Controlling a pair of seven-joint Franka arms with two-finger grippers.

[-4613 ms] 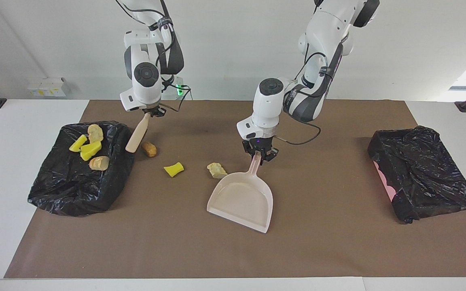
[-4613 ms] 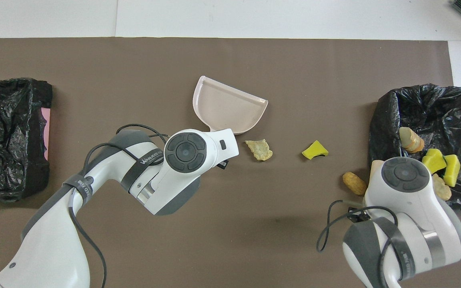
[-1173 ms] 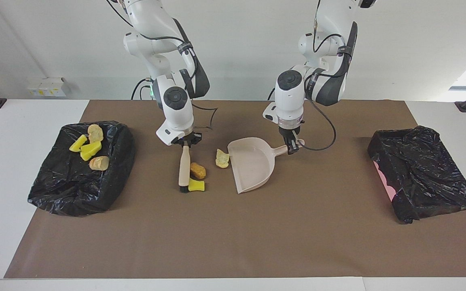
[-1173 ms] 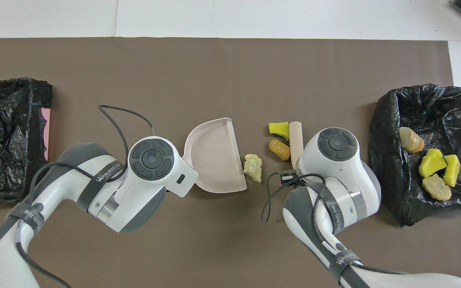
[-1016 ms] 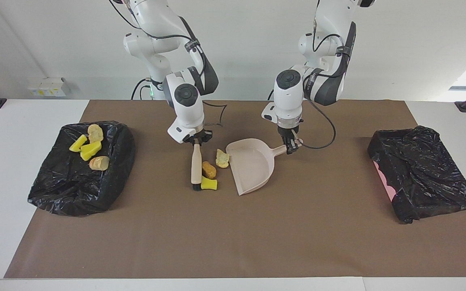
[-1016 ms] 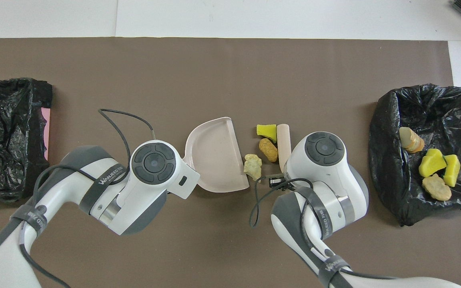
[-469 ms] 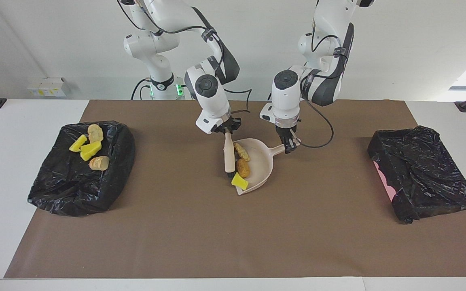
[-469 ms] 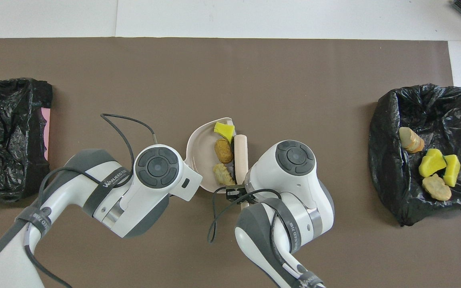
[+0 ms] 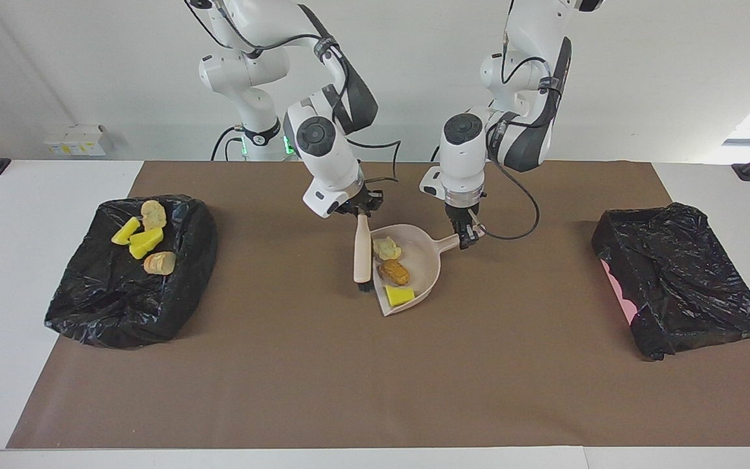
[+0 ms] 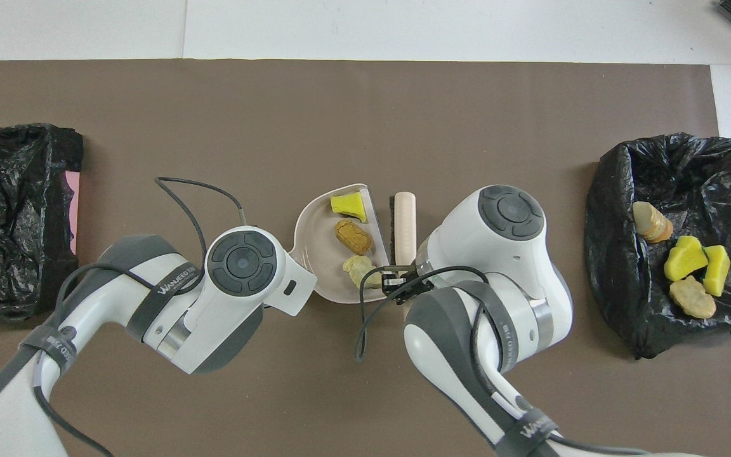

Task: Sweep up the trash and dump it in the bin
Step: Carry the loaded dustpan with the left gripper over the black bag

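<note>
The facing view looks from high across the tabletop toward both arm bases, covering its full width. The overhead view looks steeply down from above the robots' end, closer in. Both share the brown mat, the dustpan and both black bags, half a turn apart.

Two arms cased in glossy white shells, dark grey sleeves fitted at joints. Round dark grey caps set on wrist housings, ringed by segmented pads. "WANJEED" lettering printed on dark bands. Thin black cables looped from wrists. Green light shown at one base.
</note>
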